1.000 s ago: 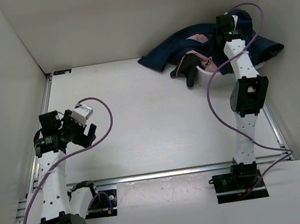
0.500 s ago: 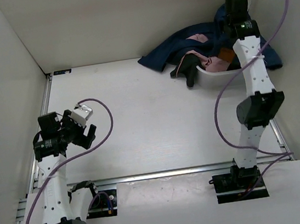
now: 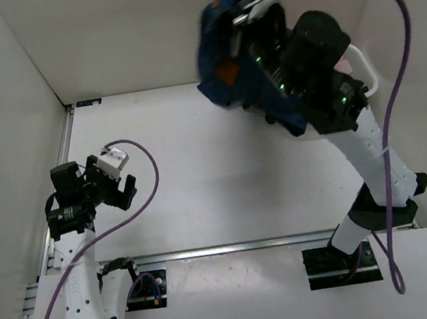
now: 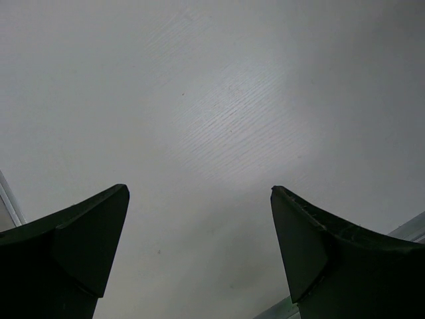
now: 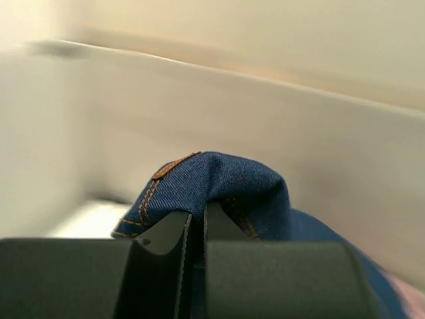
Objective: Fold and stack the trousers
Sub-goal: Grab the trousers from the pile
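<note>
Right claw [image 5: 197, 220] clenched on trousers [image 5: 222, 181], denim fold bulging just above; left claw [image 4: 198, 193] spread apart.

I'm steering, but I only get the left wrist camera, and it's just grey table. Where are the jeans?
Observer: The right gripper is shut on the jeans, holding them up in the air toward the far side of the table.
Operator: Which bit is it holding?
Observer: A bunched fold with orange stitching, poking up out of its jaws.
Operator: And where's my arm?
Observer: The left gripper is at the near left, well apart from the jeans.
</note>
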